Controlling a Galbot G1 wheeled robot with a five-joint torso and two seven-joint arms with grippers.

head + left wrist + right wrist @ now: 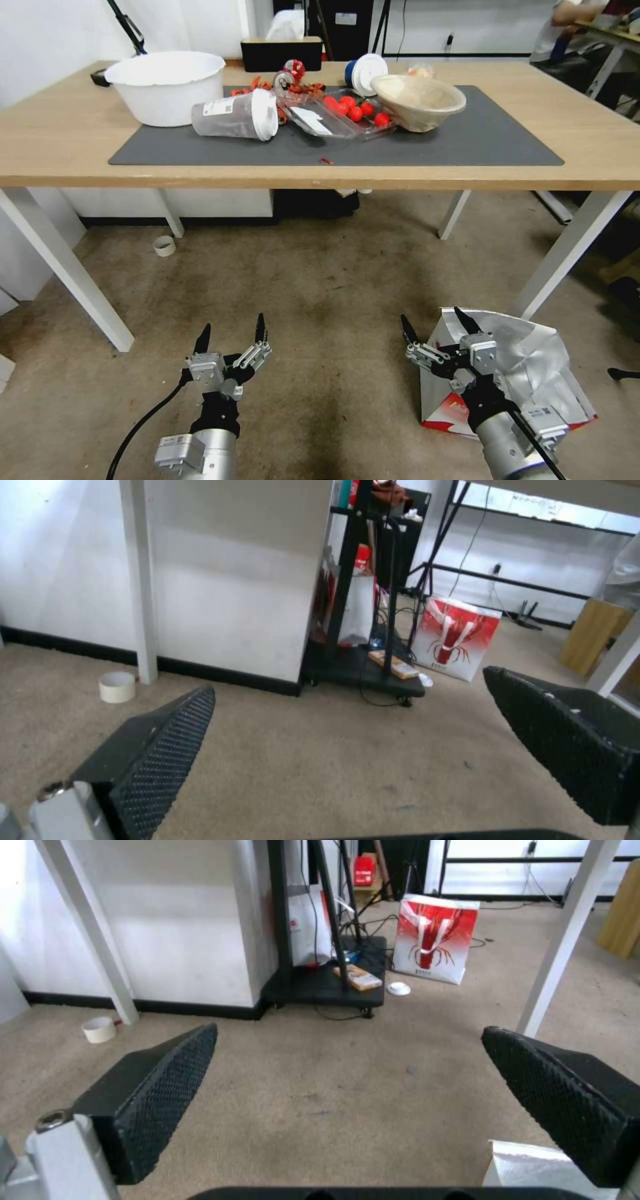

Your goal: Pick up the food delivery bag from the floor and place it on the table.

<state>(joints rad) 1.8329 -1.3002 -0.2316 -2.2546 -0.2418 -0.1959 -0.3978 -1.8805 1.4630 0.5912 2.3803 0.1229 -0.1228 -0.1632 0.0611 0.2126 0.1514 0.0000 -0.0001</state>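
Observation:
The food delivery bag (553, 363) stands open on the floor (320, 280) at my lower right, its silver foil lining showing above white and red sides. My right gripper (432, 319) hovers open over the bag's left edge, and a white corner of the bag (533, 1170) sits just under one finger in the right wrist view. My left gripper (231, 330) hangs open above bare floor to the left, holding nothing. The table (60, 147), light wood with white legs and a dark grey mat, stands ahead of both arms.
On the mat lie a white basin (167, 87), a tipped cup (237, 115), a tray of tomatoes (347, 113) and a bowl (419, 100). White table legs (567, 253) flank the floor. A tape roll (164, 245) lies under the table. A red-and-white lobster bag (437, 937) stands farther off.

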